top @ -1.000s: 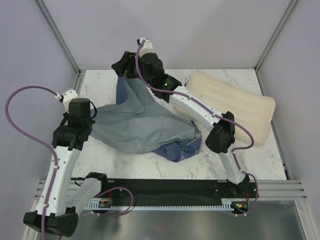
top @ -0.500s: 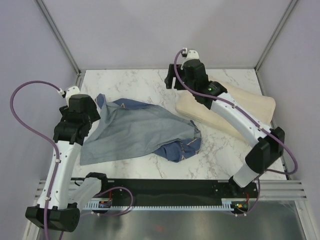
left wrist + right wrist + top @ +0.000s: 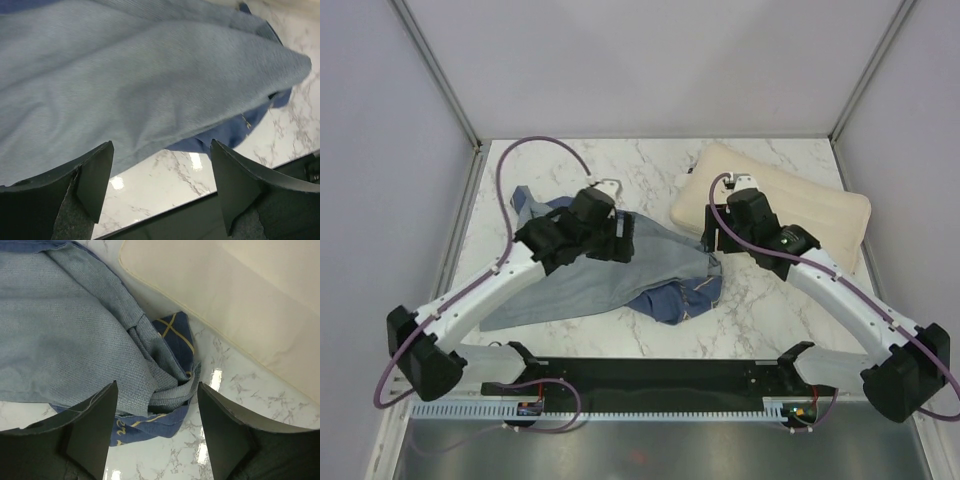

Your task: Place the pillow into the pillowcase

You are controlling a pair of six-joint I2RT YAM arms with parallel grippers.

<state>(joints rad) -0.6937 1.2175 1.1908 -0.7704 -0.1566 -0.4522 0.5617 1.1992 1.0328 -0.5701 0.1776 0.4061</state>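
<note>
The pillowcase (image 3: 595, 265) lies crumpled on the marble table, its pale grey-blue inner side up and dark blue printed fabric (image 3: 175, 332) showing at its right end. The cream pillow (image 3: 790, 200) rests at the back right, its near-left edge beside that end. My left gripper (image 3: 625, 240) hovers open over the middle of the pillowcase (image 3: 150, 75), nothing between its fingers (image 3: 97, 175). Above the bunched right end of the pillowcase (image 3: 75, 325) my right gripper (image 3: 712, 238) stands open, holding nothing. The pillow (image 3: 240, 300) fills the upper right of the right wrist view.
A black rail (image 3: 660, 375) runs along the table's near edge, also seen in the left wrist view. Metal frame posts (image 3: 440, 70) and grey walls close in the back and sides. Bare marble (image 3: 770, 310) lies in front of the pillow.
The left gripper has let go of the pillowcase, which lies crumpled. The left arm swung from the left edge to over its middle. The right arm came forward from the back to its right end.
</note>
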